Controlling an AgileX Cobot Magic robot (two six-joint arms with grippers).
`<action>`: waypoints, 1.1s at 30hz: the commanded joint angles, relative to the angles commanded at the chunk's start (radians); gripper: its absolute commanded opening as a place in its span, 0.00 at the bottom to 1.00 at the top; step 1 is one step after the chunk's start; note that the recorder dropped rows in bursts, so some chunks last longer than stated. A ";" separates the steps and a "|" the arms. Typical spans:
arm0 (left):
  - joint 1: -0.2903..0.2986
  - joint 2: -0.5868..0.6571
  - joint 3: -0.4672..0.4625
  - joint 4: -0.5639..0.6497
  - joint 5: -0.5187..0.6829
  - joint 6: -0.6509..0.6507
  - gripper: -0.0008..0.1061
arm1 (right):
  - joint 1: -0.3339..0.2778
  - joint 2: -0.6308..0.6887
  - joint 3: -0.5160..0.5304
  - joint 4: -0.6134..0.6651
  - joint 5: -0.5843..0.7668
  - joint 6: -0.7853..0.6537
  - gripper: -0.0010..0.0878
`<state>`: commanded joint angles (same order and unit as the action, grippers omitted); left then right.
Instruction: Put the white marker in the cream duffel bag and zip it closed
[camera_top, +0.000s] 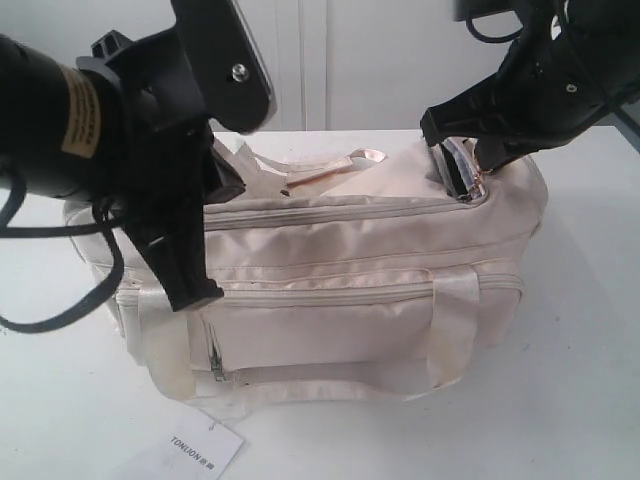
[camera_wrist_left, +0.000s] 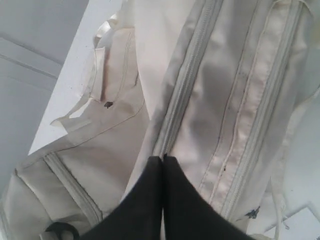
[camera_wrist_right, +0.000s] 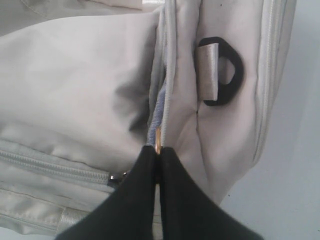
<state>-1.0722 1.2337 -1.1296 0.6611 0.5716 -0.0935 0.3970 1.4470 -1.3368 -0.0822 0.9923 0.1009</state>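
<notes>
On the white table (camera_top: 590, 300) we find the cream duffel bag (camera_top: 350, 300) almost zipped, white marker unseen, right gripper (camera_wrist_right: 159, 150) clamping the zipper pull (camera_wrist_right: 158, 139), left gripper (camera_wrist_left: 162, 159) shut at the top zipper, a hold unclear.

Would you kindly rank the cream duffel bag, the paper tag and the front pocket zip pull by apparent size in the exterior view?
1. cream duffel bag
2. paper tag, partly cut off by the picture's edge
3. front pocket zip pull

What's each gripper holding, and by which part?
Right gripper: the gold zipper pull of the soft cream fabric duffel bag. Left gripper: shut at the top zipper; a hold cannot be told.
</notes>
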 joint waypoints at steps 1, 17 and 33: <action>-0.031 0.002 0.000 0.072 0.018 -0.056 0.01 | 0.000 0.000 0.000 0.000 0.000 0.000 0.01; -0.290 0.258 0.000 0.507 0.064 -0.327 0.01 | 0.000 0.000 0.000 0.000 0.004 -0.002 0.01; -0.242 0.417 -0.001 0.685 -0.214 -0.385 0.45 | 0.000 0.000 0.000 0.000 0.004 -0.002 0.01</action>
<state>-1.3146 1.6505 -1.1303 1.3461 0.3571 -0.4784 0.3970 1.4470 -1.3368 -0.0822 0.9965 0.0987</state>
